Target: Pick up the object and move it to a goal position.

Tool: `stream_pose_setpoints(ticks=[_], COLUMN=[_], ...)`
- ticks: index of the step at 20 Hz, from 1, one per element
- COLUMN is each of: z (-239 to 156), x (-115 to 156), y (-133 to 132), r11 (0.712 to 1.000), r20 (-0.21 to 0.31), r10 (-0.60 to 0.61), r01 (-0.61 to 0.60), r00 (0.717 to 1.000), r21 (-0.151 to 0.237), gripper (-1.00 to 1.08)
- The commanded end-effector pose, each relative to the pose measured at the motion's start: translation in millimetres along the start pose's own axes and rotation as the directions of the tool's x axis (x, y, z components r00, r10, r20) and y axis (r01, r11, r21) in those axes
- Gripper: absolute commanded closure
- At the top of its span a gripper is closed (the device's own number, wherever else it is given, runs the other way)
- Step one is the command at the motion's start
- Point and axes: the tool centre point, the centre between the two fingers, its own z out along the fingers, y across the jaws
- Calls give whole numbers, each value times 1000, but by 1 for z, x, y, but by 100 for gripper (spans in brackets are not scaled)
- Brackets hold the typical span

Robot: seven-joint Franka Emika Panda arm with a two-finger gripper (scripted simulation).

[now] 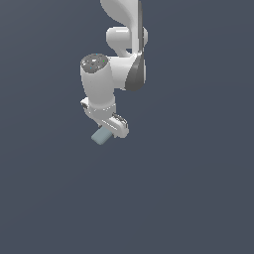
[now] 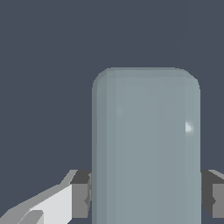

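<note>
The object, a pale grey-blue block (image 1: 101,136), sticks out from under my white gripper (image 1: 110,127) in the exterior view. In the wrist view the block (image 2: 146,131) fills the space between the two fingers (image 2: 80,195), whose dark pads press against its two long sides. The gripper (image 2: 146,197) is shut on the block. The fingertips are hidden under the hand in the exterior view. The plain background does not show whether the block rests on the surface or hangs above it.
Only a uniform dark grey-blue surface (image 1: 198,188) surrounds the arm in both views. The white arm's links (image 1: 124,44) rise toward the top of the exterior view. No goal marker shows.
</note>
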Motion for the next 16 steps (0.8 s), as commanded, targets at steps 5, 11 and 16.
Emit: stream_pose_setpoints(ticks=[5, 11, 16], z=[-64, -106, -125], x=[-11, -18, -20], y=[8, 12, 14], r11=[1000, 1000, 1000], r20=[0, -1, -1], r10=[1, 0, 0], r01=[-1, 0, 0], r00=[1000, 1000, 1000], r21=[-1, -2, -2], gripper=[108, 108, 108])
